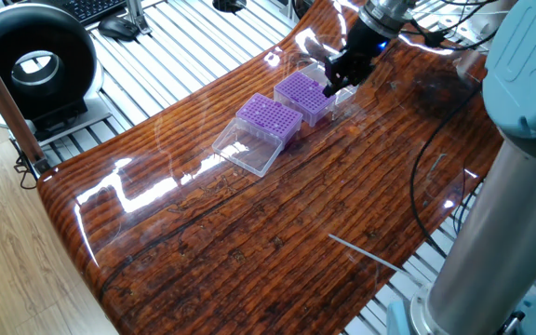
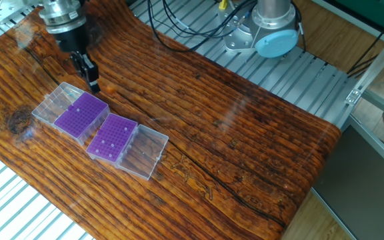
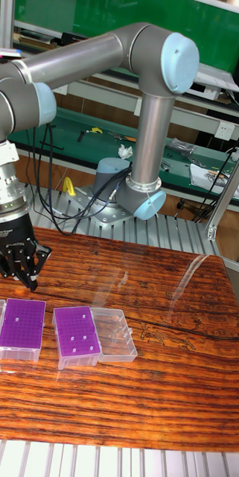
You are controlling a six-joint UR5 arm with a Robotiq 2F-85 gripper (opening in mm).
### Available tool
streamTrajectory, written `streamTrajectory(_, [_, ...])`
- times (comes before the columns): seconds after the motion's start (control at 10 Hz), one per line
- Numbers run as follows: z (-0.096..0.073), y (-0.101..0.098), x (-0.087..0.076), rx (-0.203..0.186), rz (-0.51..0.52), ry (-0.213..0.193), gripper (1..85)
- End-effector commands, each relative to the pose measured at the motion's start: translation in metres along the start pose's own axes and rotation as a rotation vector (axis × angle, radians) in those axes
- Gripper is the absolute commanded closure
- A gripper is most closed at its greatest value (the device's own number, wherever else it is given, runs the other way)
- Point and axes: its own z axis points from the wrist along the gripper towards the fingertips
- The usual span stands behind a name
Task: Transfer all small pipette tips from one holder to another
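Two purple holders lie side by side on the wooden table, each with its clear lid folded open. One holder (image 2: 112, 138) (image 3: 78, 335) (image 1: 270, 115) shows a few pale small pipette tips (image 2: 111, 143) (image 3: 73, 336) as dots. The other holder (image 2: 81, 115) (image 3: 22, 324) (image 1: 303, 91) shows a single pale dot. My gripper (image 2: 93, 84) (image 3: 28, 282) (image 1: 335, 82) hangs just behind that second holder, its fingers drawn together to a point. Whether a tip is pinched between them is too small to tell.
Clear lids (image 2: 144, 152) (image 2: 54, 103) flank the holders. The arm's base (image 2: 267, 30) and cables stand on the metal slats behind the table. A black round device (image 1: 33, 60) sits beyond the table's left end.
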Motion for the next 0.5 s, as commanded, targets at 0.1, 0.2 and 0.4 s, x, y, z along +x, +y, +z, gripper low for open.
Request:
streamTrajectory(0.1, [0.0,0.019,-0.018,-0.039,-0.015,-0.023,84.7])
streamTrajectory(0.2, [0.001,0.025,-0.018,-0.054,-0.019,-0.022,84.7])
streamTrajectory(0.4, [0.003,0.042,-0.02,-0.125,-0.004,-0.01,84.7])
